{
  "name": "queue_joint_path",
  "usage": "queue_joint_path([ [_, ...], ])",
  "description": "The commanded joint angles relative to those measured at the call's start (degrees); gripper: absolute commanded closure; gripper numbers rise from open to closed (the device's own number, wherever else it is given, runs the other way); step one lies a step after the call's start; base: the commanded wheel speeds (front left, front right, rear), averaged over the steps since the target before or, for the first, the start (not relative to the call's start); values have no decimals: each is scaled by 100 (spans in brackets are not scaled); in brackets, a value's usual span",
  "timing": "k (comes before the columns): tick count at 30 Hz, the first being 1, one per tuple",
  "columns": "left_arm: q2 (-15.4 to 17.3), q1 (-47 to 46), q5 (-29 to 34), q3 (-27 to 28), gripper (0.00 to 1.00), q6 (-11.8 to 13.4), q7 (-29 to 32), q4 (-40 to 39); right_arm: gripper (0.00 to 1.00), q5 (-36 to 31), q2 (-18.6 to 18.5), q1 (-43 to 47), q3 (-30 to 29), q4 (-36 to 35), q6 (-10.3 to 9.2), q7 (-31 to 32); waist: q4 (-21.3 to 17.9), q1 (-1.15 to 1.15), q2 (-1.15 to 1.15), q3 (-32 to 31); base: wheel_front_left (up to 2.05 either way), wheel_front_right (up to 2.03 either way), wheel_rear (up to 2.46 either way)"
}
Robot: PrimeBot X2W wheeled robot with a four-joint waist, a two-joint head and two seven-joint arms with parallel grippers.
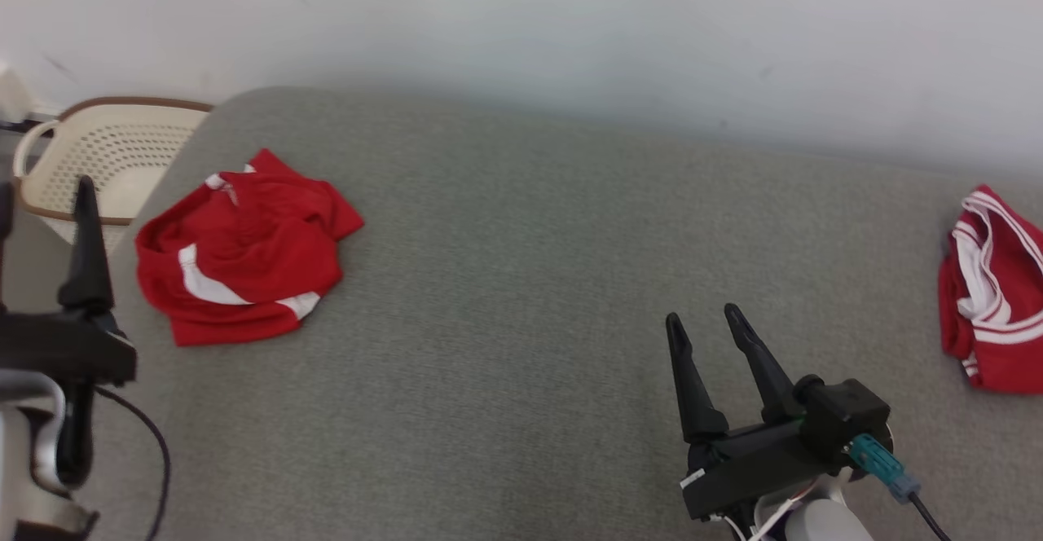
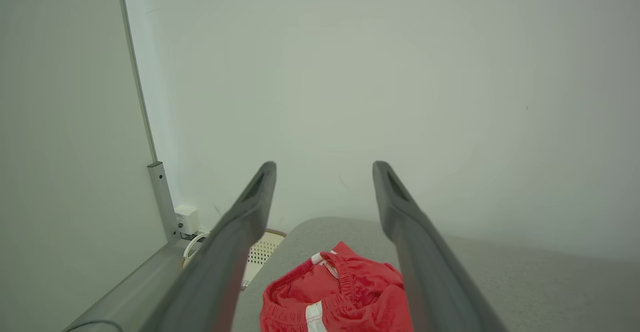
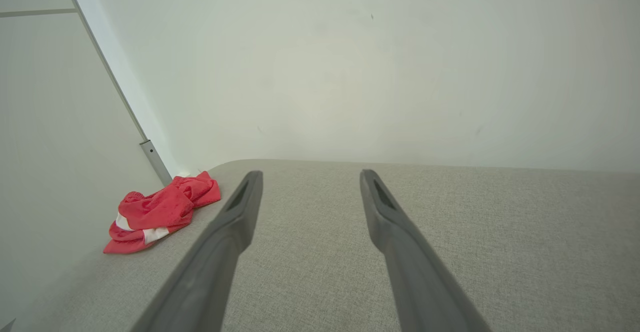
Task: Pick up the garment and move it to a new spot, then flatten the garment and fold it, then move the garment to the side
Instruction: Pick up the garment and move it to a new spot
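1. Red and crumpled, the garment (image 1: 244, 252) lies on the grey cushion (image 1: 521, 280) at its left end, just beside the basket (image 1: 106, 150). The left gripper (image 2: 324, 168) and right gripper (image 1: 703, 314) both stand spread and empty.
2. Best to lower the left gripper onto a raised fold (not the flat hem) and pinch deep.
3. A second garment (image 1: 990, 296) is cut off at the right edge, and the head view crops the left gripper.

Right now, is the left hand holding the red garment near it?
No, the left hand is open and empty, and the red garment lies crumpled on the grey surface ahead of it.
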Motion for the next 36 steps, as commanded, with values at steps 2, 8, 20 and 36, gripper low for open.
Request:
queue_joint_path([
  [2,198,-328,-36,73,0,-27,122,451,0,25,10,-145,143,-50,-4,-29,-559,-1,-1,521,0,0,0],
  [8,497,-1024,-188,200,0,-155,146,1413,0,-6,19,-398,263,-113,-4,-48,-969,-1,-1,947,0,0,0],
  [20,995,-1865,-176,112,0,-351,311,3303,0,-79,7,-679,367,-181,-4,-96,-1491,-1,-1,1556,0,0,0],
  [36,1241,-2653,-244,-450,0,-716,1400,5317,0,-140,-29,-846,497,-177,-4,-74,-1701,-1,-1,1881,0,0,0],
])
